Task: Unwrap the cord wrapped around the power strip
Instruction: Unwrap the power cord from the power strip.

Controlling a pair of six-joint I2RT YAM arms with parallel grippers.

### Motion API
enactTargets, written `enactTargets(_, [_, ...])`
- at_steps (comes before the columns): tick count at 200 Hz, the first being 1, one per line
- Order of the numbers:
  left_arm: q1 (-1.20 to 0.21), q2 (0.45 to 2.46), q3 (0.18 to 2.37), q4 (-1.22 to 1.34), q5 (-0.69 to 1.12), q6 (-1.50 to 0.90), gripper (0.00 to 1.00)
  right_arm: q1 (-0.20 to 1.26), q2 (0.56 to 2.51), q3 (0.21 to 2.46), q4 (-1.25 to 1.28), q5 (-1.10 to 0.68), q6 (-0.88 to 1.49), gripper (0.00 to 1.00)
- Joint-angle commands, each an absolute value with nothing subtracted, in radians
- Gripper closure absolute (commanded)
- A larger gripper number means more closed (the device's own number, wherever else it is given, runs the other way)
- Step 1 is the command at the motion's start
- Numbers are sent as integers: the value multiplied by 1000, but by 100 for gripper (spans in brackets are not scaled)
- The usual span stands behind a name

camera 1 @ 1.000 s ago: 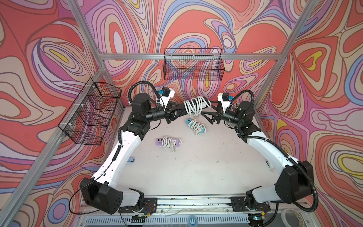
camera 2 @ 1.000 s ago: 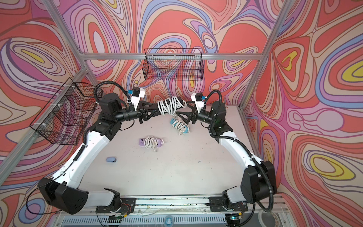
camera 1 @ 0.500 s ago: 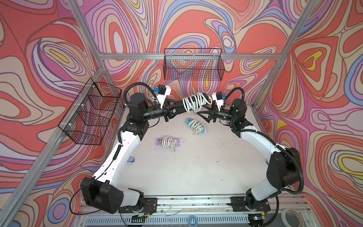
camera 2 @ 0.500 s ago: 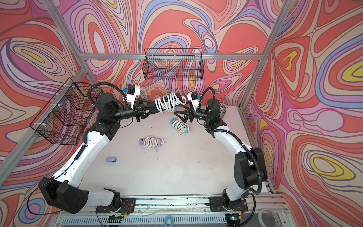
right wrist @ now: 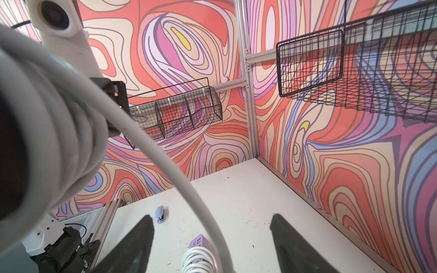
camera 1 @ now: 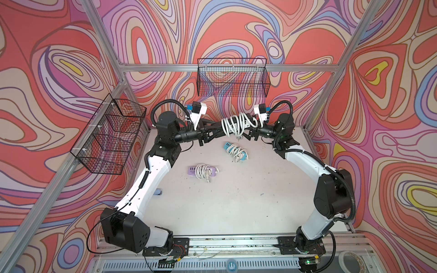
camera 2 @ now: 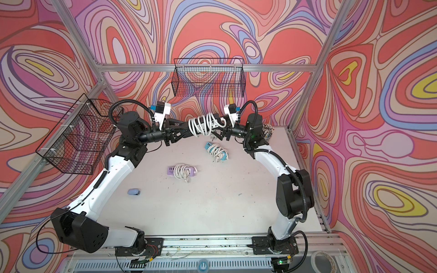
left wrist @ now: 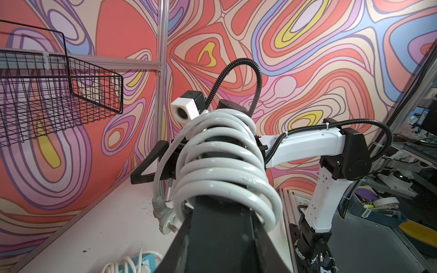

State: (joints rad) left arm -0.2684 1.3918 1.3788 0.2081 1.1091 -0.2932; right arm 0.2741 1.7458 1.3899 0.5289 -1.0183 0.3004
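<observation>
**Top views**
- Power strip (camera 1: 247, 121): black, raised clear of the worktop (camera 1: 236, 201) near the back wall. It lies roughly level between the two arms.
- Cord (camera 1: 233, 124): white, wound round the strip's middle in several coils. Its end hangs just below.
- Left tool (camera 1: 220, 128): clamped tight on one end of the power strip.
- Right tool (camera 1: 247, 132): at the opposite end, against the outer coils. Its spread cannot be read in a top view.
- Blue strip (camera 1: 226, 144) and purple strip (camera 1: 191, 169): both flat on the worktop and apart from each other, each with its own cord bundled on it.
- Stapler (camera 2: 133, 191): small, pale blue, on the worktop near the left arm.
- Back basket (camera 1: 233, 81) and side basket (camera 1: 108, 139): black wire, hung on the walls.

**Left wrist view**
- Cord (left wrist: 220, 165): thick coils fill the centre, and the left tool's dark jaws run into them.
- Plug (left wrist: 165, 219): hangs free above the worktop.
- One black finger (left wrist: 146, 167) of the right tool shows beyond the coils.

**Right wrist view**
- Right tool (right wrist: 211, 218): fingers (right wrist: 137, 241) stand wide apart with nothing pinched.
- One strand of cord (right wrist: 165, 160) arcs between the fingers. The rest of the coils are blurred and close to the lens.
- Purple strip (right wrist: 199, 240) and stapler (right wrist: 160, 214): on the worktop below.
</observation>
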Motion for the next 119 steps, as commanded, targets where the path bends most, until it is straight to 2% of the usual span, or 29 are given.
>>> enactTargets(1, [-268,1388,1387,327,1147,-319,100,270,1766,1424,602,-1058,364,25])
enactTargets(15, [-268,1388,1385,326,1149,-316,100,270,1766,1433,604,-1062,372,31])
enactTargets(31, [-268,1387,1387,305,1146,-293,100,270,1798,1443,603,-1068,379,45])
enactTargets(51, [-267,1387,1387,278,1142,-268,100,270,1800,1451,598,-1071,388,71])
enactTargets(70, [-268,1387,1387,245,1135,-236,100,270,1793,1457,577,-1060,383,100])
enactTargets(119, [-286,1406,1408,134,1126,-147,100,269,1778,1539,429,-1023,299,100])
